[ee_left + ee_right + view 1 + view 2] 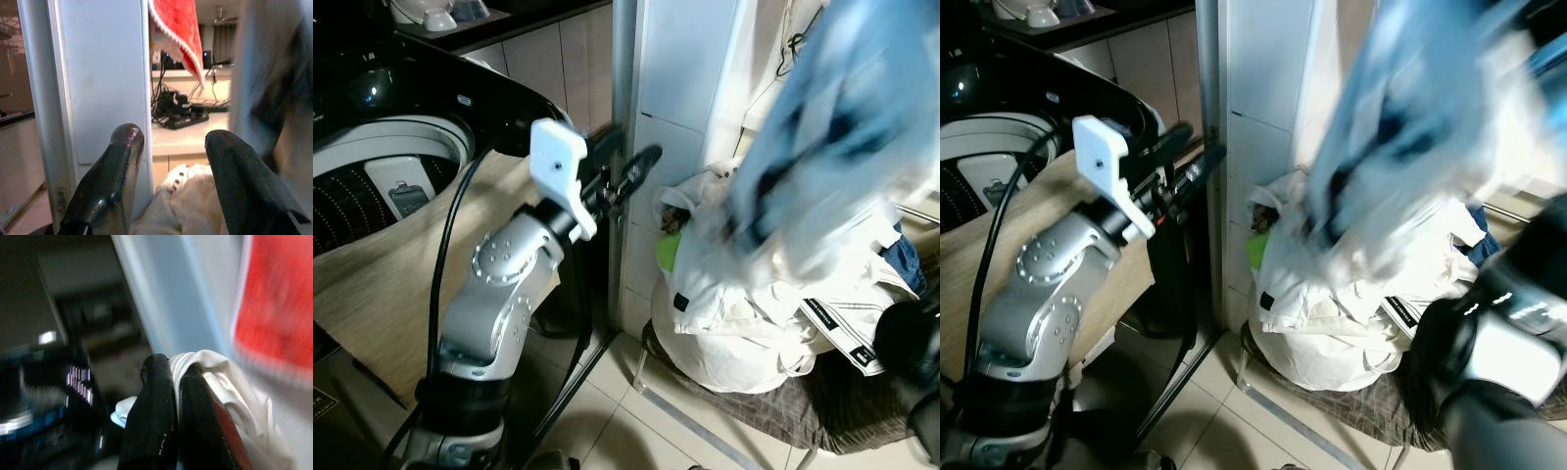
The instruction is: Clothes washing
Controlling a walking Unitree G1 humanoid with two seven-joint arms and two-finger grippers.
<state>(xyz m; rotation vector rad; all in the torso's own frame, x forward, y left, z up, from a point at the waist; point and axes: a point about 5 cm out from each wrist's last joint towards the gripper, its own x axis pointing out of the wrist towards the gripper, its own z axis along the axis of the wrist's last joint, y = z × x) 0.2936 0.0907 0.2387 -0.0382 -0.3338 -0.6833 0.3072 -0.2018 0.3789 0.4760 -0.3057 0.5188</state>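
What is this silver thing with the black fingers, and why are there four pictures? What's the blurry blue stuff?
It's a robot doing laundry. Two pictures come from cameras in its head, like two eyes looking down. The silver arm on the left ends in the left gripper, whose jaws stand open, holding nothing, near a white tiled pillar. Behind it is the washing machine with its lid up.

The other two pictures come from small cameras on the wrists, looking along the black fingers. In the right wrist one, the right gripper is pinching pale cloth.

The blurry blue stuff is a light blue garment held up high close to the head cameras. It's blurry because it's moving. Below it a pile of clothes, mostly cream coloured, lies on a checked seat.
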